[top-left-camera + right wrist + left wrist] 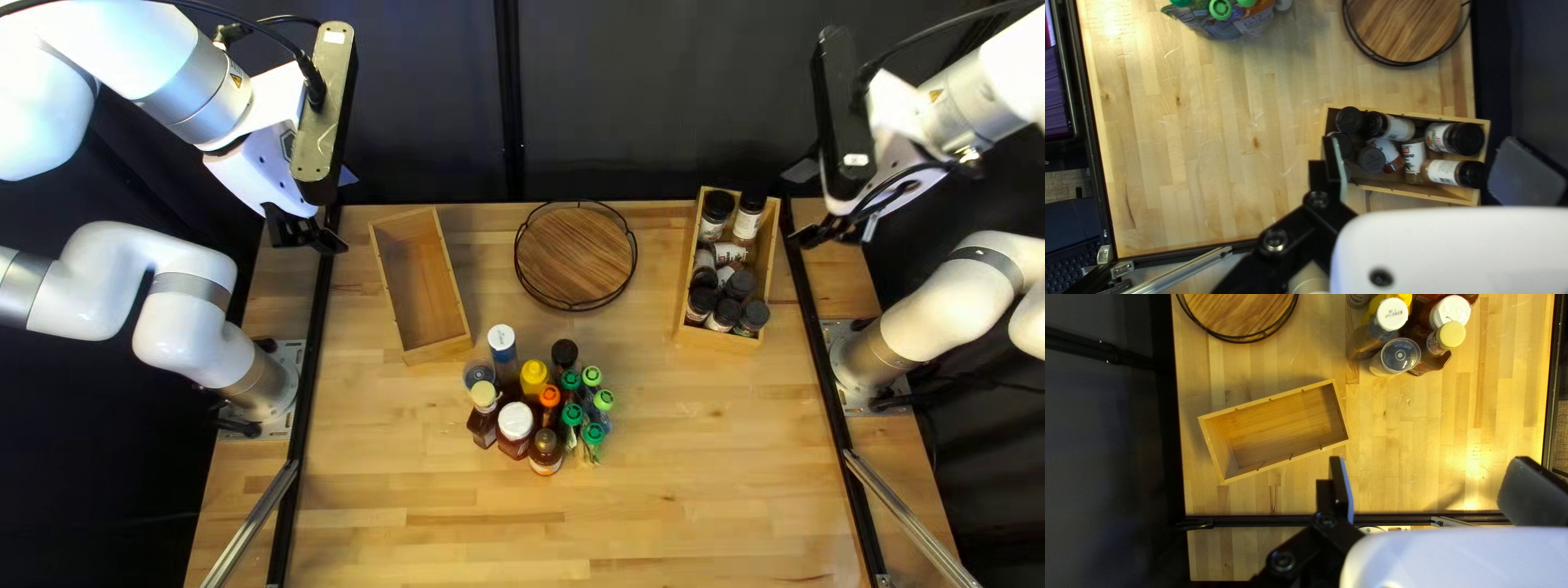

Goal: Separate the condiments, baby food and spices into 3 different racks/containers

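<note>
1. Spices look done: the spice jars (pixel 724 283) sit in the wooden box (pixel 716 341) at the right of the top left view, some upright, some tipped over.
2. You've got condiments and baby food left, judging by the mixed cluster mid-table. Green-capped pouches (pixel 593 435), likely baby food, stand right against the mustard bottle (pixel 533 377), white-lidded jar (pixel 515 420) and other bottles.
3. Left gripper (pixel 1430 471): fingers wide apart, nothing clamped, up near the second box (pixel 438 350).
4. Right gripper (pixel 1421 149): fingers also wide apart, holding nothing, above the spice side.
5. Next, probably pick a group and a home: bottles to the second box, pouches to the round rack (pixel 575 256), or swapped; can't tell which you want.
6. Start at the cluster's outer edge and come down with fingers straddling one item. Tight packing could topple neighbours; pouches may squash, so grip them gently.
</note>
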### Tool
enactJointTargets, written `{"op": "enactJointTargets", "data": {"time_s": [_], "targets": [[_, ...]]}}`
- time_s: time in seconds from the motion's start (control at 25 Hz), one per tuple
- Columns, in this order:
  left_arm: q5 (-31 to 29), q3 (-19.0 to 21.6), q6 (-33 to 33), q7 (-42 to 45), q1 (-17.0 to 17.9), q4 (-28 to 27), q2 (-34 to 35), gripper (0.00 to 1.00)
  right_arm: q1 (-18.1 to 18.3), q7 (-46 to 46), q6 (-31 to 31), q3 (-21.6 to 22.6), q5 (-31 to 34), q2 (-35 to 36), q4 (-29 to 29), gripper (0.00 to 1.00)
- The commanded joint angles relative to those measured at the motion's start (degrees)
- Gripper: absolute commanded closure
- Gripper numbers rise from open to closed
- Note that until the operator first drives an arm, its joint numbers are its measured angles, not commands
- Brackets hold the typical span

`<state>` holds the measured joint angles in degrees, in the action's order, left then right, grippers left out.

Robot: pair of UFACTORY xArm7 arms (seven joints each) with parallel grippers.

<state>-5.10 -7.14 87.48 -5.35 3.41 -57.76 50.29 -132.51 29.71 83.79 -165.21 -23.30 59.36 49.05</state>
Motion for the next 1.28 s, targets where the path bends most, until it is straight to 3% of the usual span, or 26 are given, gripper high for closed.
{"op": "enactJointTargets", "data": {"time_s": [0.04, 0.96, 1.28], "targets": [[0.0, 0.0, 0.0, 0.0, 0.0, 0.0, 0.0, 0.0, -0.25, 0.33, -0.13, -0.05, -0.14, 0.26, -0.59, 0.0], [0.81, -0.63, -0.15, 0.44, -0.08, 0.3, 0.19, 0.0, -0.25, 0.33, -0.13, -0.05, -0.14, 0.26, -0.59, 0.0], [4.34, -1.72, -5.43, 0.37, 1.93, 1.99, -4.95, 0.0, -0.25, 0.33, -0.13, -0.05, -0.14, 0.26, -0.59, 0.0]]}}
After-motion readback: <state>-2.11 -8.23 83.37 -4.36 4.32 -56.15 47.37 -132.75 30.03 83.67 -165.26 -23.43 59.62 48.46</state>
